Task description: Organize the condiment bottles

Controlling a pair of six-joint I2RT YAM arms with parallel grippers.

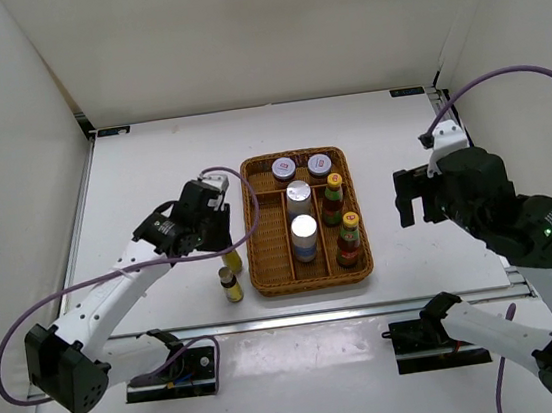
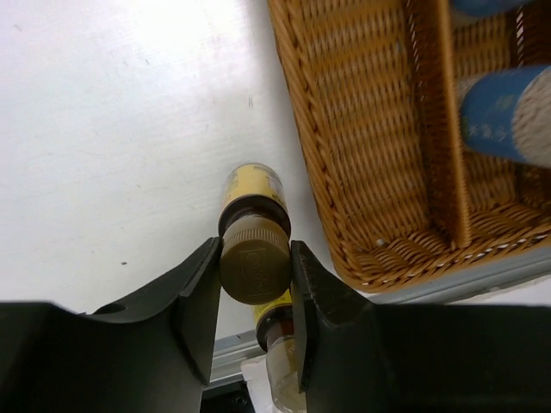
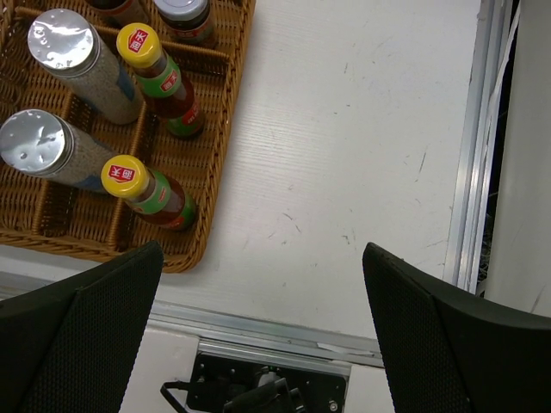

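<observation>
Eight condiment bottles (image 1: 349, 243) were in view, four kinds with two of each. There were two red sauce bottles (image 1: 334, 199) with yellow caps, two silver-topped shakers (image 1: 304, 235), two short pale-lidded jars (image 1: 285, 169) and two tiny dark bottles (image 1: 231, 288) with yellow labels. Six of the eight were in the one wicker tray (image 1: 261, 269). Of the other two, both tiny ones, one was on the tabletop (image 1: 150, 162) and one was in the left gripper.
</observation>
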